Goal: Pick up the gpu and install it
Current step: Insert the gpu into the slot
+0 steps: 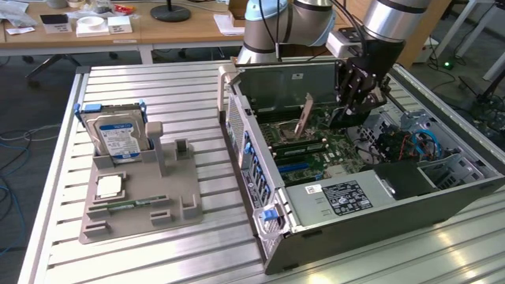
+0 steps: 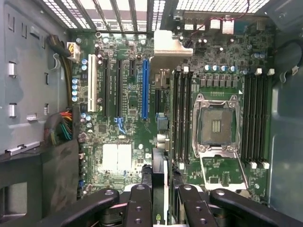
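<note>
End effector (image 1: 346, 118): inside the open computer case (image 1: 355, 228), closed on the gpu; in the wrist view its fingers (image 2: 141, 194) sit on either side of the card's thin edge.
Gpu (image 1: 302, 118): raised over the motherboard (image 1: 316, 160), tilted, brownish face towards the exterior view's left. In the wrist view it is edge-on (image 2: 158, 165), lying between the blue slot (image 2: 144, 90) and the memory slots (image 2: 182, 113).
Processor socket (image 2: 215, 125): open, beyond the memory slots.
Surface (image 1: 158, 83): ribbed metal, carrying the case and a grey holder (image 1: 142, 219).
Holder contents: hard drive (image 1: 118, 136) standing upright, a green RAM stick (image 1: 126, 205) standing on its long edge.
</note>
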`<state>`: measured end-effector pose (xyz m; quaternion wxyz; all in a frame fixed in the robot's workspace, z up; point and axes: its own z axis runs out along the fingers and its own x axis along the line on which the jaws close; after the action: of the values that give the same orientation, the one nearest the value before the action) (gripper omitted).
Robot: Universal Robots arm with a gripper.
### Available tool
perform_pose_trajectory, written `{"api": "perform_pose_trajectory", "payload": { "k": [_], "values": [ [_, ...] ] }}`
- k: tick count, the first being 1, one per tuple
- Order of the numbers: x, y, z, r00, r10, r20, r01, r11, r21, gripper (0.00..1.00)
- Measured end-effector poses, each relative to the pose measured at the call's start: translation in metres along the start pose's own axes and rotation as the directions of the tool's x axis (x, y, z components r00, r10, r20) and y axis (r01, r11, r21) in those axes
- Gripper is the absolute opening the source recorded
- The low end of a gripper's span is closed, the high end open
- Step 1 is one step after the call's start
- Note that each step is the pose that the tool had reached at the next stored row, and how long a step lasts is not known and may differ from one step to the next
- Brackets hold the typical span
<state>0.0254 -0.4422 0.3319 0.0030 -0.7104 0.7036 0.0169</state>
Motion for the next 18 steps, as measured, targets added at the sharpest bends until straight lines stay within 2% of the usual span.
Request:
{"api": "perform_pose_trajectory", "payload": {
  "k": [2, 8, 13, 18],
  "values": [
    [0.004, 0.0012, 0.0044, 1.0, -0.004, -0.0002, 0.004, 1.0, 0.0025, 0.26],
    [0.004, 0.009, 0.0057, 1.0, -0.004, -0.0002, 0.004, 1.0, 0.0047, 0.26],
    [0.004, 0.0142, 0.0123, 1.0, -0.005, -0.0003, 0.005, 0.9999, 0.0159, 0.26],
    [0.004, 0.0164, 0.0147, 1.0, 0.005, -0.0016, -0.005, 0.9998, 0.017, 0.26]
  ]
}}
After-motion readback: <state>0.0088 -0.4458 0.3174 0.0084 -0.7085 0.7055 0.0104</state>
